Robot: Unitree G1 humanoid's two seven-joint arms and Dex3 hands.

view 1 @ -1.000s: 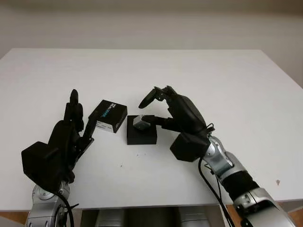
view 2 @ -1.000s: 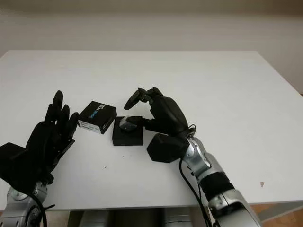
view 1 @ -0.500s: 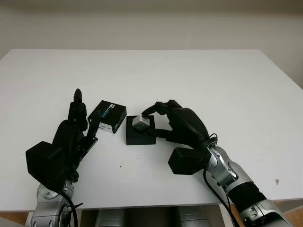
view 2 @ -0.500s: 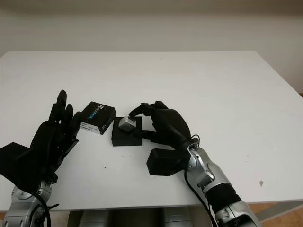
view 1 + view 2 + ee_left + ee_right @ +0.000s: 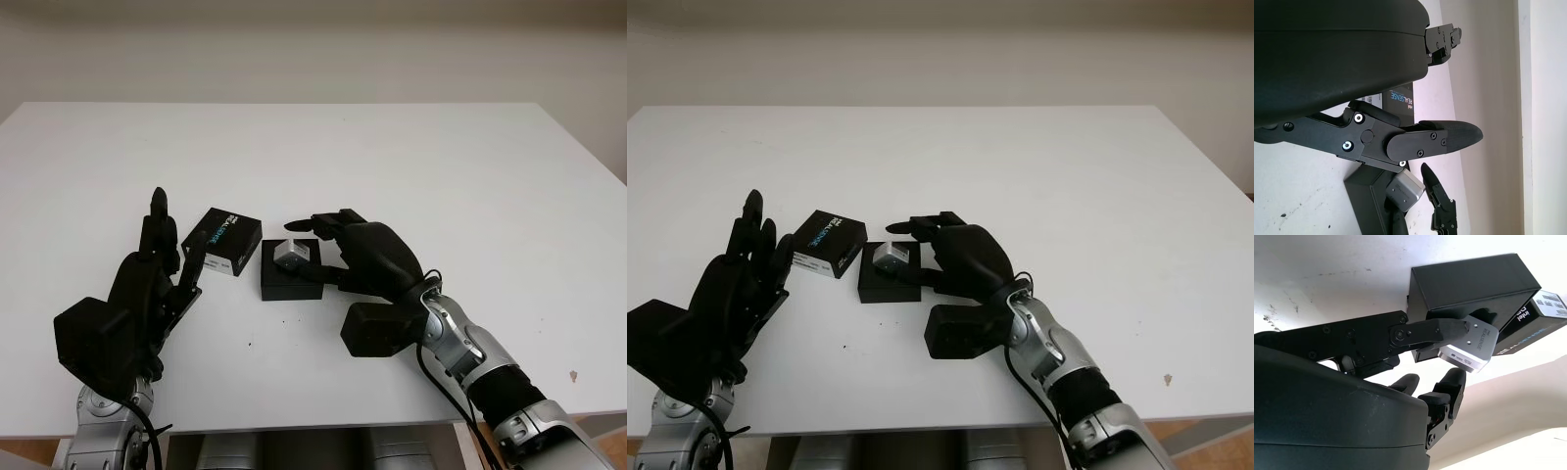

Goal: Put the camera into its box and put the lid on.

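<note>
So over on the left side of the white table, the robot's left hand is hovering just off the near-left corner of the lid, holding nothing, open, with its fingers pointing up toward the far edge. The lid itself is that black RealSense-branded piece with a white label on its near face, lying a bit skewed and sitting just beside the box, up and to its left; I can't tell if the two are actually touching. Moving right, the black box is sitting open on the table with the little silver camera perched at its back edge, tilted, looking like it's sitting on the box more than sunk down into it. The right hand is coming in from the right and touching the camera, not pinching it: from the right wrist view you can see one finger lying along the camera's side and the others standing clear of it, with the box right beneath it.
</note>
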